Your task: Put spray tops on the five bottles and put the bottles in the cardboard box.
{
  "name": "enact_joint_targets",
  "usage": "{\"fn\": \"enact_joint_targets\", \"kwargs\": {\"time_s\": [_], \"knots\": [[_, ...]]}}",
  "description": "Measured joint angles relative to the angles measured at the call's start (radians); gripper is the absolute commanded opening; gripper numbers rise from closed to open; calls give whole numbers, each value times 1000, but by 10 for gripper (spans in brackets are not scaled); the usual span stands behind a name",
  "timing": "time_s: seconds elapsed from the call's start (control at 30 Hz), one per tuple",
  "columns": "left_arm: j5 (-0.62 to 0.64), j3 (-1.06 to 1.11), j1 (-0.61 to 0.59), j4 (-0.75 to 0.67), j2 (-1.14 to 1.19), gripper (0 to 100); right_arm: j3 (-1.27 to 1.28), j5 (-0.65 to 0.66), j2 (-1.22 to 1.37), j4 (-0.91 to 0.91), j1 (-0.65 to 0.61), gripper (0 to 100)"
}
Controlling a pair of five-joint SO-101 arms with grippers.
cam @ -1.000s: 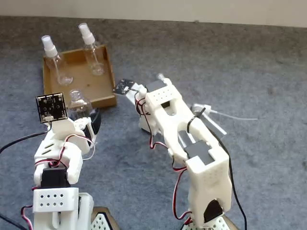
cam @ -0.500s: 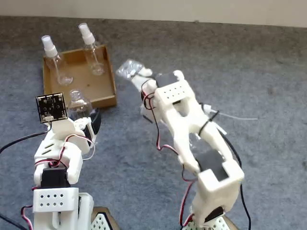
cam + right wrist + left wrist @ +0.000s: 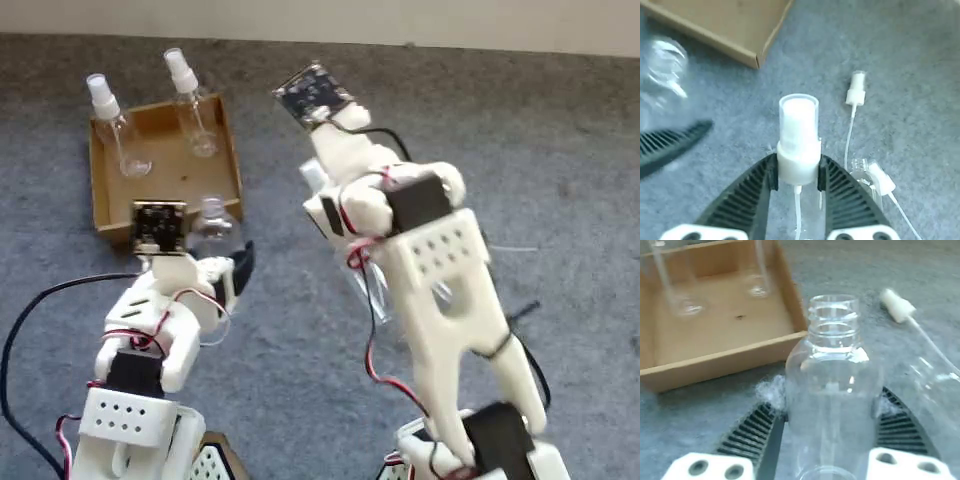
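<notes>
Left gripper, from overhead, clamps one open-necked bottle just off the box's near right corner; two topped bottles stand inside it. Left wrist: that bottle sits upright in its grip, carpet beneath. Right wrist: right gripper pinches one top upright; two loose tops and two lying bottles rest on the carpet nearby.

A clear uncapped bottle stands upright in the left gripper, the cardboard box holding two capped bottles just beyond it. A white spray top stands upright, pinched by the right gripper.
</notes>
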Motion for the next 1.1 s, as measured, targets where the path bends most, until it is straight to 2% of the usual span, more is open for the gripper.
{"fn": "enact_joint_targets", "kwargs": {"time_s": [0.27,0.57,0.63,0.77,0.9,1.1], "knots": [[0,41,262,-2,0,165,0,-98,-258,8,0,28],[0,94,548,-2,-2,165,149,-104,-532,-8,6,28],[-34,95,595,-2,-2,165,190,-106,-597,-43,20,28],[-140,112,638,-2,-2,162,282,-107,-718,-130,110,28],[-173,130,641,-61,-3,161,382,-129,-783,-181,190,29],[-180,284,641,-307,-3,161,405,-284,-802,-204,230,29]]}}
